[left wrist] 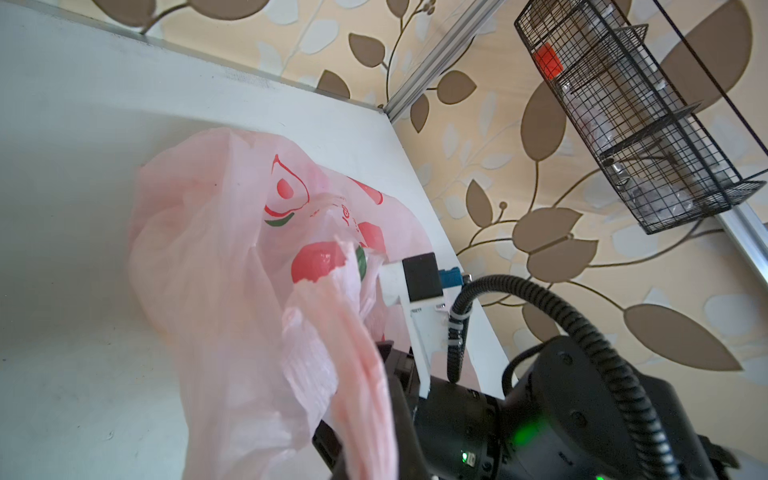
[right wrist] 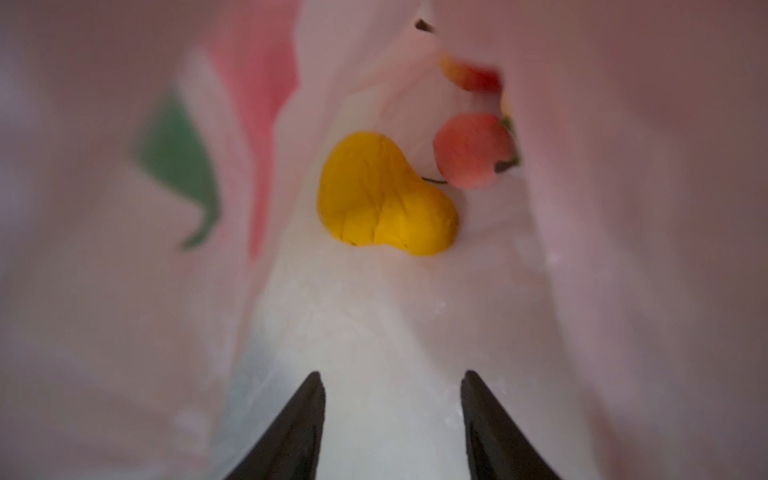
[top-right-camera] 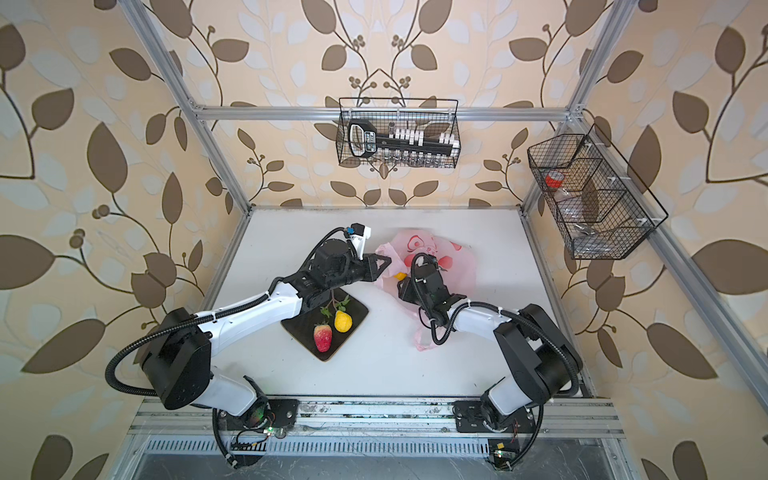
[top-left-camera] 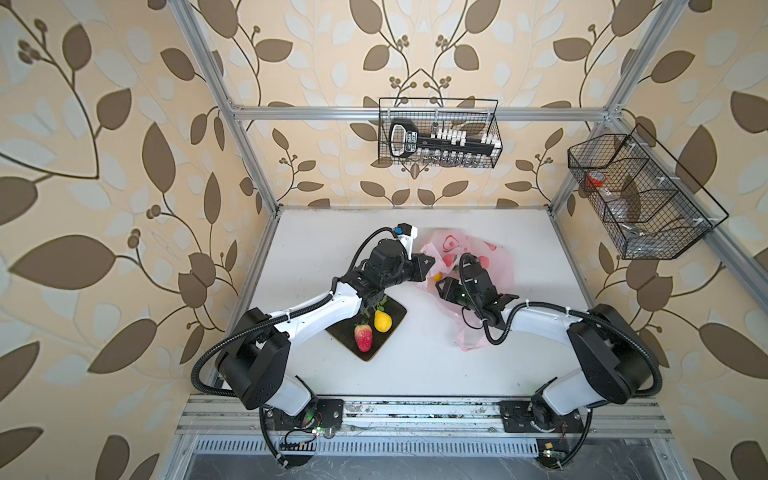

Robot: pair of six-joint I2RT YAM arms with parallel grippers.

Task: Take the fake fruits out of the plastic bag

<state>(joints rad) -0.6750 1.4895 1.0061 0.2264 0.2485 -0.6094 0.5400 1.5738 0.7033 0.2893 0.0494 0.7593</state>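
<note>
**A:** How far is the task now?

**B:** About halfway, I judge. A strawberry (top-left-camera: 363, 337) and a lemon (top-left-camera: 382, 321) with a leafy stem lie on the dark mat (top-left-camera: 343, 332). They are outside the plastic bag (top-left-camera: 498, 268) and apart from it, on the left arm's side.

**A:** And what is inside the bag?

**B:** The right wrist view shows a yellow fruit (right wrist: 382, 199) on the bag's floor. A pink peach (right wrist: 471, 151) is just beside it, deeper in. Behind the peach there is one more reddish fruit (right wrist: 471, 77), too blurred to name. So at least three are left to take out.

**A:** What about the right pincer?

**B:** The right pincer (right wrist: 391, 374) is inside the bag's mouth. Its jaws stand moderately apart and nothing is between them. The yellow fruit lies ahead of them, not touched.

**A:** And the other one?

**B:** The left pincer (top-left-camera: 430, 262) is fully closed on a bunched strip at the bag's edge. It holds this strip lifted, which I think keeps the mouth open.
</note>
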